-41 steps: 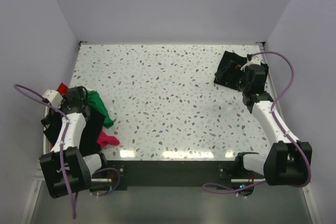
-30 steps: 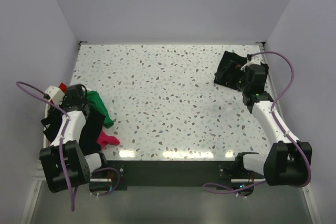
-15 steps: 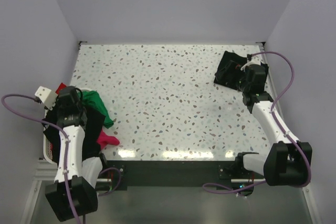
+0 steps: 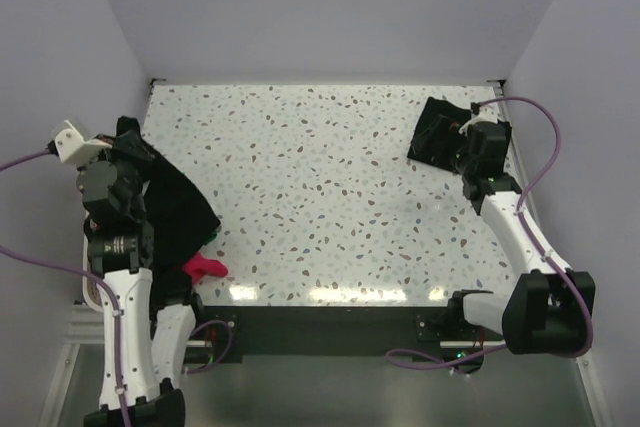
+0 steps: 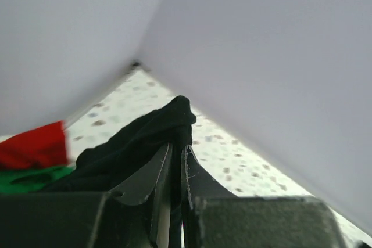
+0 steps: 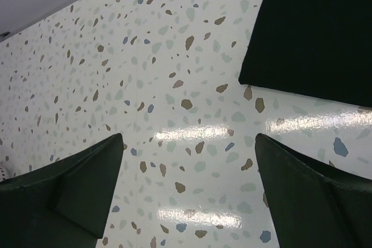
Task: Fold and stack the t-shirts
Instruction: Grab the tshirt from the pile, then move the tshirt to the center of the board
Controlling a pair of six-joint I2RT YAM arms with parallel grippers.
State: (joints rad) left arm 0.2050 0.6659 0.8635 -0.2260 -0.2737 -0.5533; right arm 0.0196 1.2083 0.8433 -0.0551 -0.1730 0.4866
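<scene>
My left gripper is raised at the table's left edge, shut on a black t-shirt that hangs from it in a loose drape. In the left wrist view the black cloth bunches between the nearly touching fingers. Below it lie a red t-shirt and a green one. A magenta t-shirt pokes out near the front. A folded black t-shirt lies flat at the far right. My right gripper hovers beside it, open and empty, over bare tabletop.
The speckled table is walled at the back and on both sides. A white basket at the left edge is mostly hidden behind my left arm. A dark rail runs along the front edge.
My left gripper has shut on the black t-shirt and lifted it up and back out of the pile, covering most of the green one. The right arm has not moved.
</scene>
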